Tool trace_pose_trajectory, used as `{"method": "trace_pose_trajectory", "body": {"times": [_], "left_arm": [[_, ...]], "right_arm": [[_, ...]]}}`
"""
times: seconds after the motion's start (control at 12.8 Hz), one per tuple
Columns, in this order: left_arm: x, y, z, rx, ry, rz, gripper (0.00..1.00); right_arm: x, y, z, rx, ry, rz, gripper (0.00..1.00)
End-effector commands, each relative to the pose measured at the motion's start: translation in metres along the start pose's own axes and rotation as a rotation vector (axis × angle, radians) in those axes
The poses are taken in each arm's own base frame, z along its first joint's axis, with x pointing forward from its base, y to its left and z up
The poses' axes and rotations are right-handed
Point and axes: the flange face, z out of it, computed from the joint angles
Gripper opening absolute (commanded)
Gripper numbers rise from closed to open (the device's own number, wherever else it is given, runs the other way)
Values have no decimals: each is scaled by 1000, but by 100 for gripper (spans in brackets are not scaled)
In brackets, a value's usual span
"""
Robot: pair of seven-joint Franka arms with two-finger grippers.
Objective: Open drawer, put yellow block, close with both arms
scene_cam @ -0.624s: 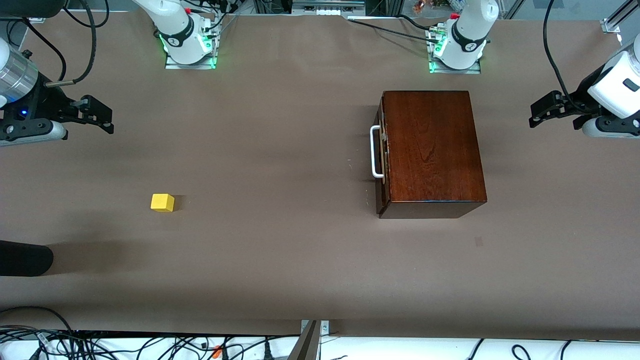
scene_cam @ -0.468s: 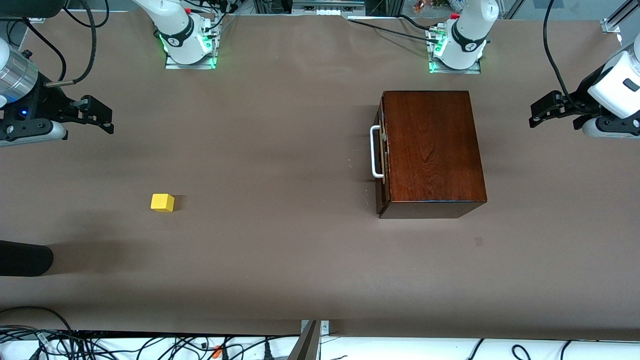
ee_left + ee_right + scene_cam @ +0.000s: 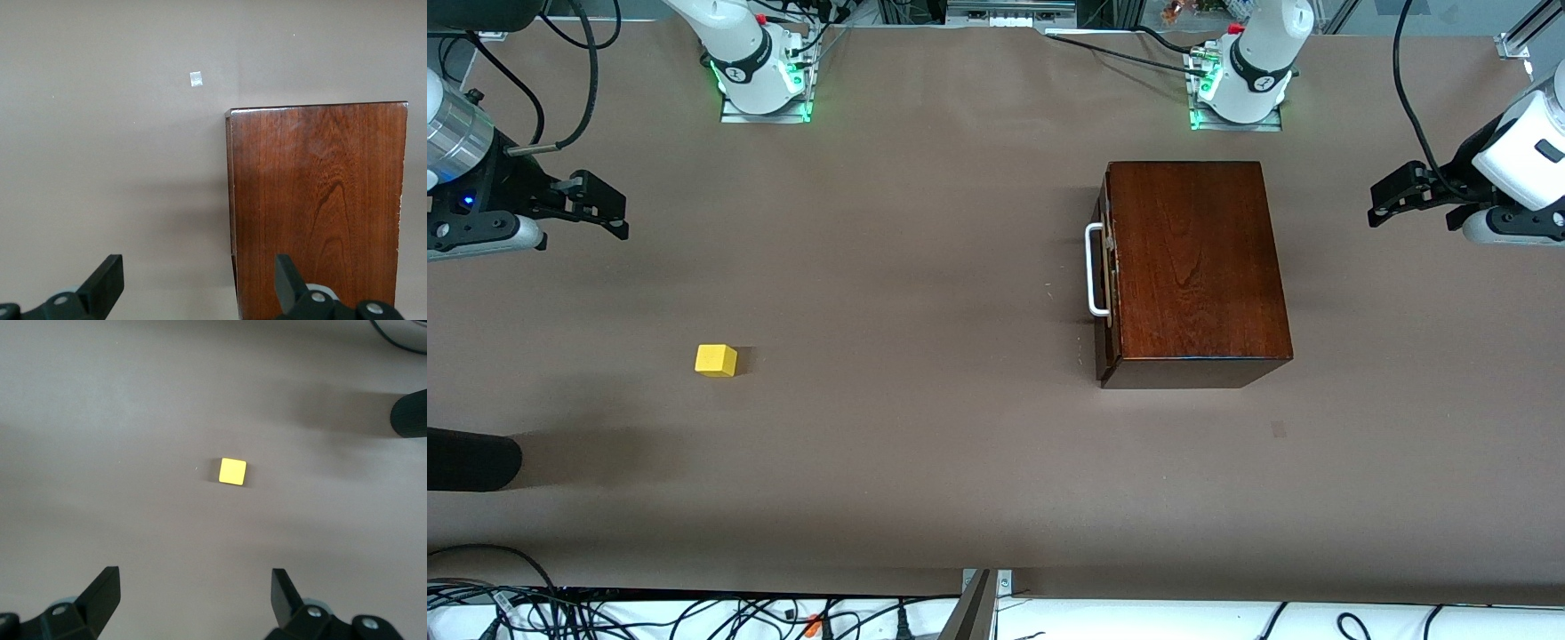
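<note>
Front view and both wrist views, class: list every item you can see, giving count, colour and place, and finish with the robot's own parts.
wooden box: one, mahogany, on the table toward the left arm's end.
drawer: one, dark front, shut in the box.
handle: one, white, on the drawer front.
yellow block: one, yellow, on the table toward the right arm's end.
table: one, brown.
left gripper: one, black, open, above the table beside the box.
right gripper: one, black, open, above the table.
</note>
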Motion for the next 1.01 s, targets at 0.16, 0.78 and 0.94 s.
{"method": "trace_pose_trajectory", "body": {"times": [0.16,0.78,0.94], "left_arm": [[3,-1,-6,25,-3,1,100],[0,50,15,32,-67,85,100],[2,87,33,36,-109,112,100]], "right_arm": [[4,2,-5,11,13,-11,100],[4,2,-6,11,15,-12,100],[4,2,-6,12,12,-12,100]]}}
